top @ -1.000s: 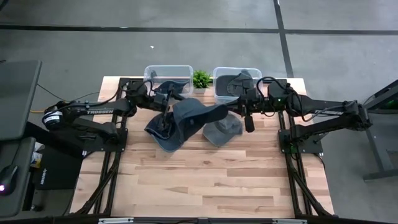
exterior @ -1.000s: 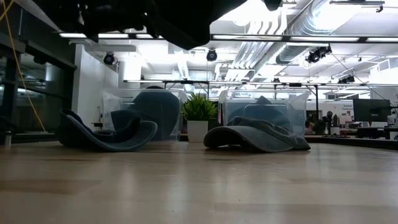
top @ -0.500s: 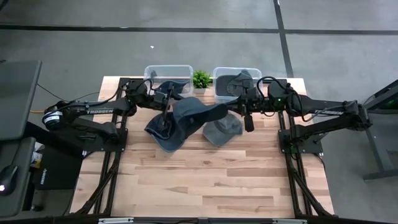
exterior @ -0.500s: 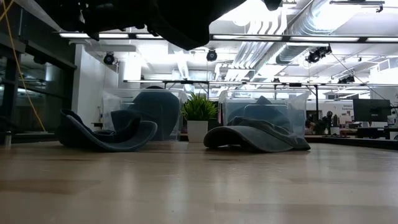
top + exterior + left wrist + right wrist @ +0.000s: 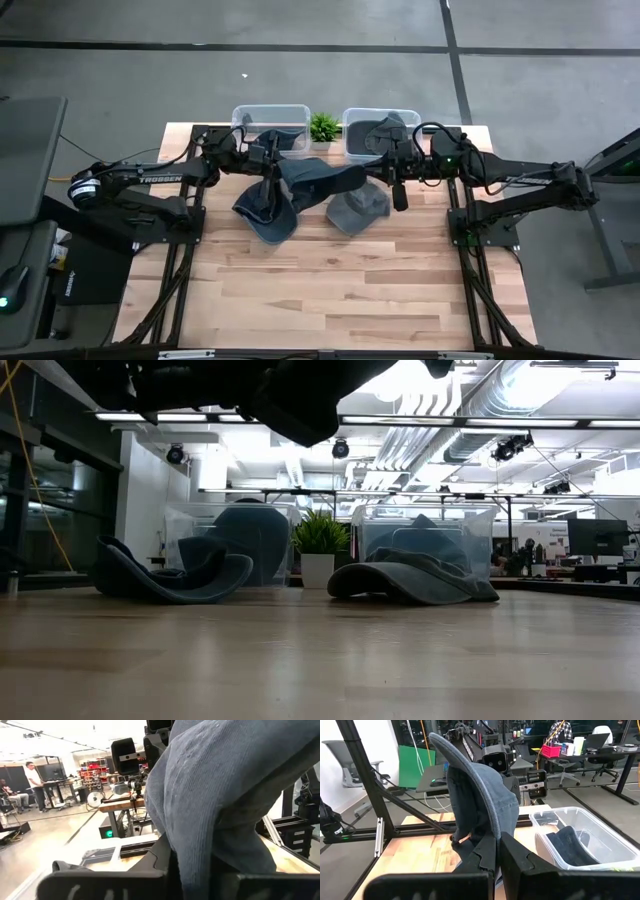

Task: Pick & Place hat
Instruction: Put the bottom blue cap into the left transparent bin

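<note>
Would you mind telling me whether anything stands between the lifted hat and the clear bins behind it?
Nothing visible does. The hat hangs above the table, held by both the left pincer and right pincer; the left bin and right bin are open-topped, each already holding a hat.

Held denim hat (image 5: pixel 300 395) cut off at low view's twelve o'clock edge, left gripper's fingertips buried under its cloth in the left wrist view, bin contents (image 5: pixel 283 136) identifiable as hats
</note>
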Available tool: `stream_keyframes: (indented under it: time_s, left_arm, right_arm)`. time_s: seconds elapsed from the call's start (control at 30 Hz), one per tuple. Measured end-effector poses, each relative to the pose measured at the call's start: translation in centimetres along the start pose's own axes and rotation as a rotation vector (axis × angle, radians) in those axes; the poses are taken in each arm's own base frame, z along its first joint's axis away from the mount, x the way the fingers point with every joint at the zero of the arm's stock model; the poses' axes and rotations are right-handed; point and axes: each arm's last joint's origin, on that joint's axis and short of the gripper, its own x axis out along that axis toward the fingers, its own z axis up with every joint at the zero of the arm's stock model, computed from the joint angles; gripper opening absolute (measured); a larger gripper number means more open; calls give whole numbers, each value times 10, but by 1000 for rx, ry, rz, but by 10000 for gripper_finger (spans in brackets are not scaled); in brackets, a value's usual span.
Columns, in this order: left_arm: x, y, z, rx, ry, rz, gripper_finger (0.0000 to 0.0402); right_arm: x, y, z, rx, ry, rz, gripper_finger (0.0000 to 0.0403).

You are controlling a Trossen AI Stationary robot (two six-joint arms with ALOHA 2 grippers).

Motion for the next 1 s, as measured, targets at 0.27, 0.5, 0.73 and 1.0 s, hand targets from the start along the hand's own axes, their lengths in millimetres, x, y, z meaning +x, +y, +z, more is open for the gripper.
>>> stream_keyframes:
  time_s: [0.27,0.5,0.73,1.0]
  left_arm:
    - [0,0,-1,-5,9,1,3]
    - [0,0,-4,-18,36,13,2]
    - [0,1,-4,-19,39,33,1]
    - [0,3,-5,-20,54,107,0]
  right_arm:
    - [0,-1,0,-16,-2,-33,13]
    - [-2,-3,2,-31,-13,-119,51]
    - [-11,-6,4,-50,-21,-253,120]
    - [-35,-6,10,-69,-29,-380,193]
